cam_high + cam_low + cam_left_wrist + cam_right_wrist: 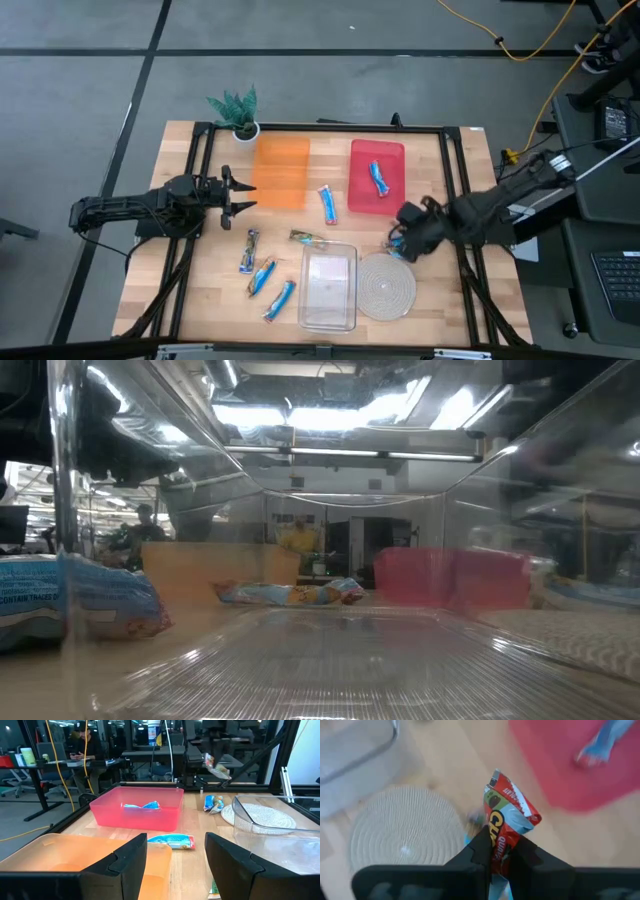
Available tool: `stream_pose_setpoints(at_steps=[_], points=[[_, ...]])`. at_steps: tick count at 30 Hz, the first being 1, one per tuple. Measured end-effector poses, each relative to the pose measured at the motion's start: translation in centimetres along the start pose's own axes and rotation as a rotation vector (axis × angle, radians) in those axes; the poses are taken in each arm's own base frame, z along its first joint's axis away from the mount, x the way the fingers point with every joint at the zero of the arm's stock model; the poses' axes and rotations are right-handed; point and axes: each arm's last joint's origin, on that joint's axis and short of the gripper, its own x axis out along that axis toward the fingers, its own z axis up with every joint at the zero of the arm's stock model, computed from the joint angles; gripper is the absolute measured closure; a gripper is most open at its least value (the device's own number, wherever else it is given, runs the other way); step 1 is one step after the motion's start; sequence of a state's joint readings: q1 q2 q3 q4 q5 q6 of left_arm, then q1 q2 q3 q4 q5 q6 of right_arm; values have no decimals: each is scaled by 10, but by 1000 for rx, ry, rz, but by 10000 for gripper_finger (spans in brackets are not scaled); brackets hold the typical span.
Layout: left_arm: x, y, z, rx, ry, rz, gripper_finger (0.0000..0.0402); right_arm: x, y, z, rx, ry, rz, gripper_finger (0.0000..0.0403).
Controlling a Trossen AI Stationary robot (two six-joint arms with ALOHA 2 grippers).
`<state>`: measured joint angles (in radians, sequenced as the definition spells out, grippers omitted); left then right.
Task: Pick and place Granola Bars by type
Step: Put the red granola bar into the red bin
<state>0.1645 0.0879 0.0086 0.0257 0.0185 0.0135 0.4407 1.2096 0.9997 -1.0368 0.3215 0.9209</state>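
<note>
My right gripper (402, 238) is shut on a granola bar in a red, green and blue wrapper (509, 822), above the table between the round woven mat (387, 285) and the red tray (365, 205). A blue bar (378, 178) lies in the red tray. Another blue one (327, 203) lies flat between the trays. Three blue bars (262, 275) and a brownish one (308, 238) lie left of the clear tray (328, 285). One more blue bar (214, 802) lies by the mat. My left gripper (243, 195) waits open beside the orange tray (280, 170). My right gripper pinches the bar's near end (501, 851) between its two fingers, coming slanting down from the table's right side. The fingers lie along the bar, and the rest of the wrapper sticks out past the fingertips. The bar (216, 766) is lifted clear of the table, tilted.
A small potted plant (237, 110) stands at the far left corner behind the orange tray. Black frame rails (190, 200) run along the table's edges. Bare wood shows between the trays and the clear tray. People sit at desks in the room beyond.
</note>
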Motion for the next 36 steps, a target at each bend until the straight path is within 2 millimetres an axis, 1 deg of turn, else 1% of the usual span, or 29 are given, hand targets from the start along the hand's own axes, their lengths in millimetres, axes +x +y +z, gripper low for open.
stream_pose_setpoints(at_steps=[7,11,14,18,24,28,30,36], points=[[0,0,0,0,0,0,208,9,-29,45,-72,-117,11,357],[0,0,0,0,0,0,208,14,-52,68,-82,-160,15,357],[0,0,0,0,0,0,208,17,-72,80,-80,-175,-16,357],[0,0,0,0,0,0,208,20,-99,90,-46,-181,-87,357],[0,0,0,0,0,0,208,21,-130,102,9,-216,-158,357],[0,0,0,0,0,0,208,25,-143,109,49,-234,-159,357],[0,0,0,0,0,0,208,30,-147,111,52,-221,-152,357],[0,0,0,0,0,0,208,58,-158,116,76,-133,-183,357]])
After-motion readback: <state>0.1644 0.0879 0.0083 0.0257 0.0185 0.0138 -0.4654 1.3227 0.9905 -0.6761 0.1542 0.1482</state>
